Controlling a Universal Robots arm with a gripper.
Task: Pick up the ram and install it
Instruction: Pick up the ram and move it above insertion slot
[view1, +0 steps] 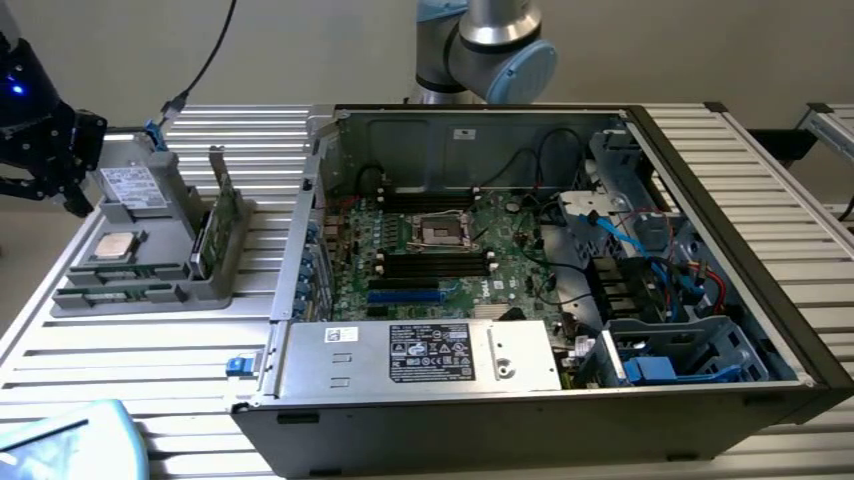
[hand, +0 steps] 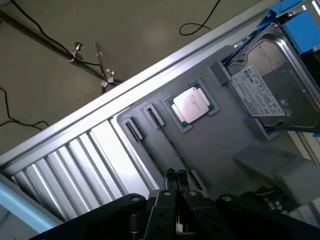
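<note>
Two thin green ram sticks (view1: 118, 294) lie in slots at the near end of a grey parts tray (view1: 200, 290), at the exterior view's left. In the wrist view a ram stick (hand: 156, 117) shows edge-on in its slot, running down toward my fingertips. My black gripper (view1: 70, 195) hangs at the exterior view's far left, over the tray's outer edge. In the wrist view the gripper (hand: 175, 175) is shut with nothing between its fingers, well above the tray (hand: 225, 145) and one end of the ram stick.
The tray also carries a silver processor chip (hand: 192, 105), a hard drive (hand: 275, 90) and an upright green expansion card (view1: 220, 225). The open computer case (view1: 747, 200) with its motherboard (view1: 441, 250) fills the middle. Ribbed metal table (view1: 134, 360) lies around them.
</note>
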